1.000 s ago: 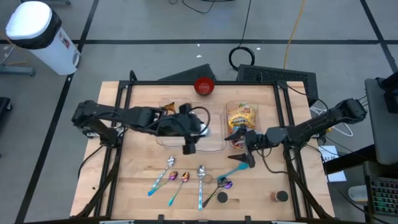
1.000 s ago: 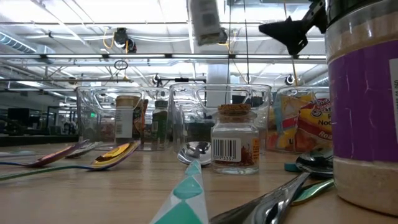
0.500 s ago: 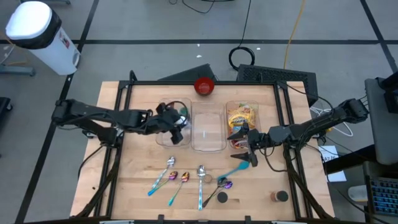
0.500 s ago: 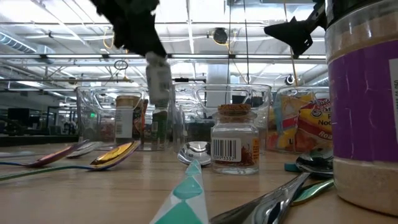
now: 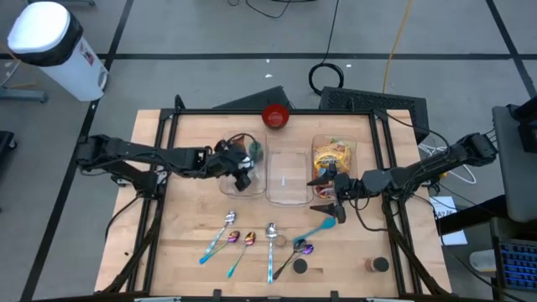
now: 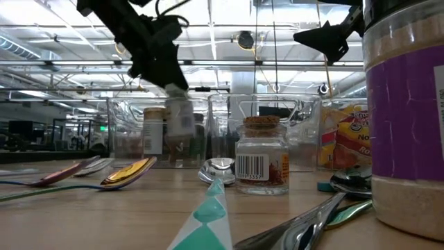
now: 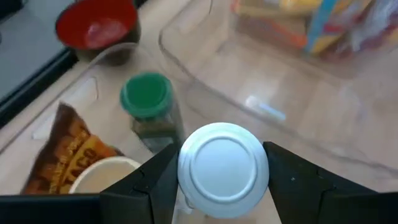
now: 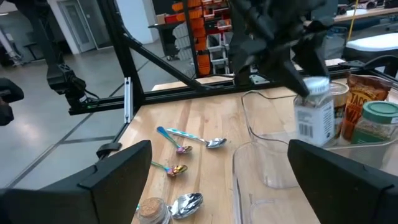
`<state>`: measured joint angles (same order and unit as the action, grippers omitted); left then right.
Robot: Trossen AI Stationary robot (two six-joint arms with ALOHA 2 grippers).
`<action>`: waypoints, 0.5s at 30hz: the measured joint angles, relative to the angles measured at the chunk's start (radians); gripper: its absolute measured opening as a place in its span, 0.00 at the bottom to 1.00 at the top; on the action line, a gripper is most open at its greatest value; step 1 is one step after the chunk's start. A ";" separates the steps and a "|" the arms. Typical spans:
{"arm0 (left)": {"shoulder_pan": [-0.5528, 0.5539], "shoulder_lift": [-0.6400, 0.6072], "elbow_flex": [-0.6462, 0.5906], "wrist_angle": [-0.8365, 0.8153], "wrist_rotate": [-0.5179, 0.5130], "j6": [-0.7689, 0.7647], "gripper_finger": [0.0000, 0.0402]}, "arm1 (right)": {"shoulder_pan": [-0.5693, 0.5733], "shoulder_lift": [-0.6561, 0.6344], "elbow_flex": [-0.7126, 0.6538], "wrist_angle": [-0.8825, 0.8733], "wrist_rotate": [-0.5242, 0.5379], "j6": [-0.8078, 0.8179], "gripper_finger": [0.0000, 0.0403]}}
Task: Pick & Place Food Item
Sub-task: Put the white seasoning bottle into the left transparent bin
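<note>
A spice jar with a white cap (image 7: 224, 169) and a white label (image 8: 309, 118) hangs in the left clear bin (image 5: 228, 186), with my left gripper (image 5: 242, 172) shut on it. In that bin also stand a green-lidded jar (image 7: 147, 99), a taco seasoning bag (image 7: 68, 149) and a cream-lidded tub (image 7: 106, 174). The middle bin (image 5: 287, 195) holds nothing I can see. The right bin (image 5: 352, 151) holds snack bags (image 5: 334, 155). My right gripper (image 5: 325, 195) hovers open and level by the right bin's near side, touching nothing. My left gripper pinches the jar's white cap (image 7: 186, 177) between its two fingers (image 7: 152, 183), one on each side. The fingers slant down from the table's left. The jar (image 6: 179, 118) hangs nearly upright below them inside the left bin; whether its base touches the bin's floor cannot be told.
A red bowl (image 5: 275, 116) sits at the far edge. Several spoons (image 5: 250, 243) lie near the front, with a teal one (image 5: 315, 228) under my right gripper. A cork-stoppered jar (image 6: 262, 156), (image 5: 300, 267) and a purple-labelled jar (image 6: 406, 118) stand near the front edge.
My left gripper has carried the jar from over the middle bin toward the table's left and down into the left bin, rolling as it went; it is still shut on the jar. The three bins have slid a little toward the table's right.
</note>
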<state>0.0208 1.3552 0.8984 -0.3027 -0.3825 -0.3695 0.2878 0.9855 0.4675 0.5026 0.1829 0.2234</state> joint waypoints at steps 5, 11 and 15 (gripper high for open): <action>0.002 -0.005 0.004 0.012 -0.018 0.000 0.52 | 0.000 0.000 0.000 -0.004 0.000 0.000 0.92; 0.022 0.024 0.004 0.027 -0.020 -0.026 0.52 | 0.000 0.000 0.000 -0.007 0.000 0.000 0.92; 0.038 0.090 0.004 0.063 -0.008 -0.029 0.52 | 0.000 0.000 0.000 -0.002 0.000 0.000 0.92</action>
<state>0.0588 1.4450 0.9024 -0.2399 -0.3903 -0.3980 0.2878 0.9855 0.4675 0.5006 0.1825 0.2234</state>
